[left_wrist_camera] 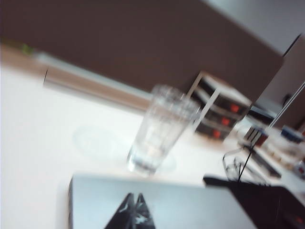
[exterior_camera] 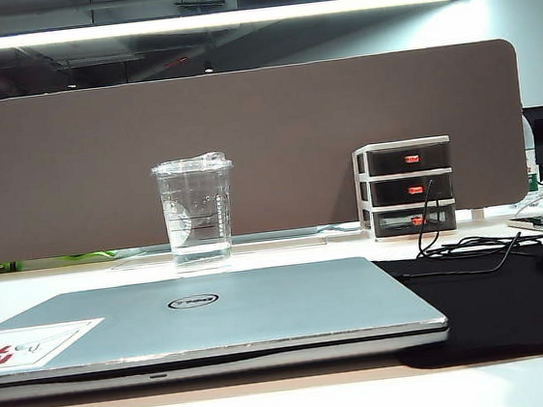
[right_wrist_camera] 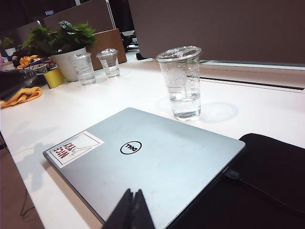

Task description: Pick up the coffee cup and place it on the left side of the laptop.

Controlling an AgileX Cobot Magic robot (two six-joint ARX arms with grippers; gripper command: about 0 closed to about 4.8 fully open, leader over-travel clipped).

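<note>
Behind the closed laptop (exterior_camera: 206, 317), the coffee cup (exterior_camera: 197, 214) stands upright on the white surface (exterior_camera: 47, 285), untouched; the whole task remains. Both the left gripper (left_wrist_camera: 135, 213) and right gripper (right_wrist_camera: 133, 212) hover in front of the laptop, fingers pressed together, empty. Drawers (exterior_camera: 406, 187) and cable (exterior_camera: 470, 246) sit clear to the right.

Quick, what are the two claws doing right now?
Left gripper: shut, empty, in front of the laptop.
Right gripper: shut, empty, in front of the laptop too.
</note>
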